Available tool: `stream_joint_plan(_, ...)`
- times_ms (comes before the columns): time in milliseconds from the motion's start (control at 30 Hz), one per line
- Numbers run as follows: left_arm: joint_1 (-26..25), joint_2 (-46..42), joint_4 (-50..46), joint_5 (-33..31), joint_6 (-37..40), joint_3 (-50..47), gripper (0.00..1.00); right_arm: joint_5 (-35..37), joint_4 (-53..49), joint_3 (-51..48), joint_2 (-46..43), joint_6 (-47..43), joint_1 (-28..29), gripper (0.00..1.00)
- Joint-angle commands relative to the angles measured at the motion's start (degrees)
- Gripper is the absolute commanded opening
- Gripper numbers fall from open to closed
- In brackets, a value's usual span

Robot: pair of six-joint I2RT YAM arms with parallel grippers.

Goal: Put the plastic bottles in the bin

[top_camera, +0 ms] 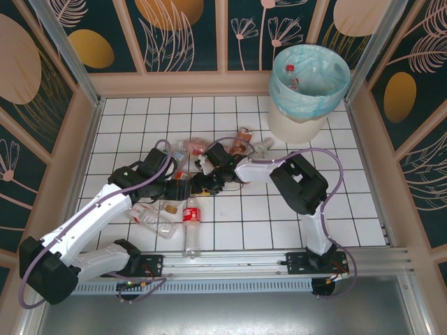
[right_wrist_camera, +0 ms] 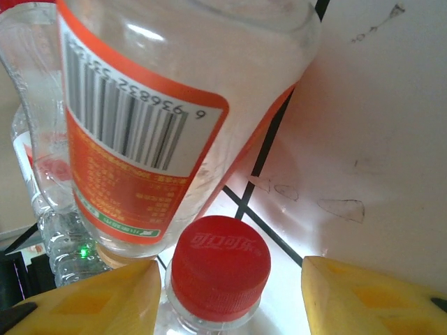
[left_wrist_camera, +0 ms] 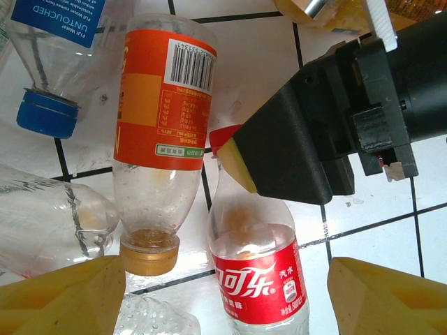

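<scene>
Several plastic bottles lie clustered mid-table. A clear Coke bottle [top_camera: 191,225] with a red label [left_wrist_camera: 262,286] lies with its red cap [right_wrist_camera: 220,269] toward the pile. Beside it lies an orange-labelled bottle [left_wrist_camera: 164,105] with a gold cap. My left gripper [left_wrist_camera: 227,303] is open, its yellow fingers either side of the Coke bottle's body without touching it. My right gripper [right_wrist_camera: 230,300] is open around the red cap, the left finger close to it and a gap on the right. The white bin [top_camera: 311,91] stands at the far right with one bottle [top_camera: 293,78] inside.
A blue-capped bottle [left_wrist_camera: 49,112] and crushed clear bottles [top_camera: 150,218] lie left of the Coke bottle. More bottles [top_camera: 244,136] lie behind the grippers toward the bin. The right gripper's black body [left_wrist_camera: 335,132] hangs just over the Coke bottle's neck. Wooden walls ring the tiled table.
</scene>
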Motion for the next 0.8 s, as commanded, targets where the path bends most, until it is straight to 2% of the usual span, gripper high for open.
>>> stream_joint_plan(0,0.0,0.5,-1.3,-1.1,0.6,0.4,0.77,-1.8,-1.2,2.0,1.4,0.3,0.5,0.56)
stream_joint_plan(233,0.0,1.8,-1.1,-1.4,1.2,0.8,0.77,-2.2,-0.8,1.4,1.7,0.7,0.4,0.51)
stream_joint_plan(500,0.0,2.2,-1.0,-2.1,1.6,2.1,0.77,-0.4,0.4,-0.8,-0.7,1.5,-0.7,0.33)
stream_joint_plan(767,0.0,2.2,-0.9,-2.1,1.6,6.9,0.77,3.9,-2.4,-2.9,-6.9,-0.9,-1.6,0.22)
